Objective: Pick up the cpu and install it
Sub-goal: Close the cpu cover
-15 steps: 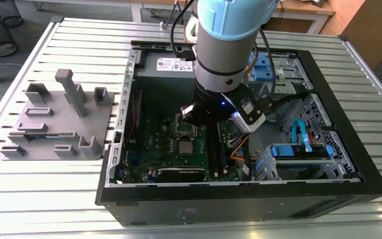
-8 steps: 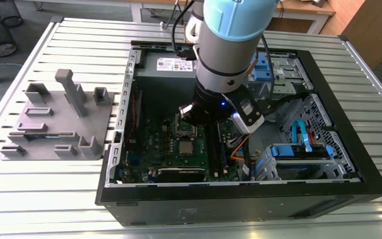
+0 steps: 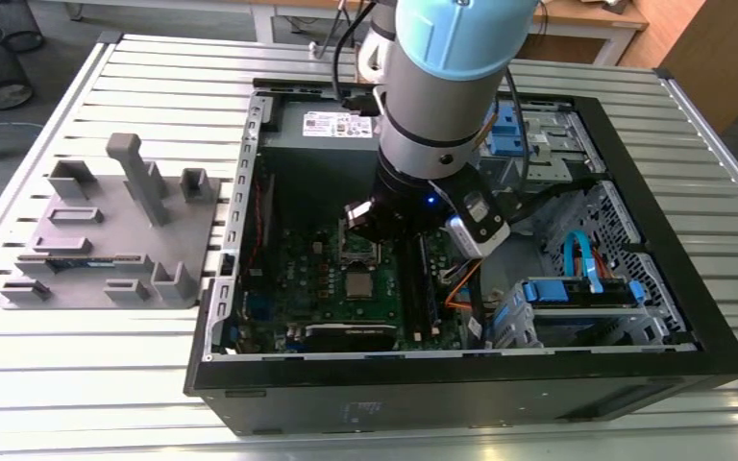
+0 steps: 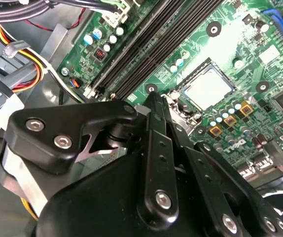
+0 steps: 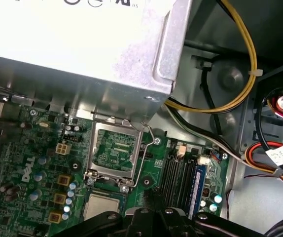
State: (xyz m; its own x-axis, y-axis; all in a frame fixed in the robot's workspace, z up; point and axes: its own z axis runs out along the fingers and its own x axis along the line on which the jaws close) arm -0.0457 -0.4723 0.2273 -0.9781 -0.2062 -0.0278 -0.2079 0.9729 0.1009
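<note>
The cpu [image 3: 360, 285], a small square chip with a shiny silver top, lies flat in the motherboard socket inside the open computer case [image 3: 676, 288]. It also appears in the second wrist view as cpu [image 4: 209, 88] and in the first wrist view as cpu [image 5: 103, 206]. Beside it the silver socket frame [image 5: 114, 150] is flipped open, with its wire lever [image 5: 144, 153] raised. My black gripper [image 3: 382, 230] hangs over the board just beside the socket, gripper [image 4: 156, 106] close to the chip's corner and apart from it. Nothing is in its grasp.
The silver power supply box [image 5: 82, 44] overhangs the board near the socket frame. Black memory slots [image 4: 146, 49] run alongside the socket. Yellow and red cables [image 5: 250, 74] lie at the case wall. A grey fixture plate [image 3: 100, 240] stands on the slatted table at the exterior view's left.
</note>
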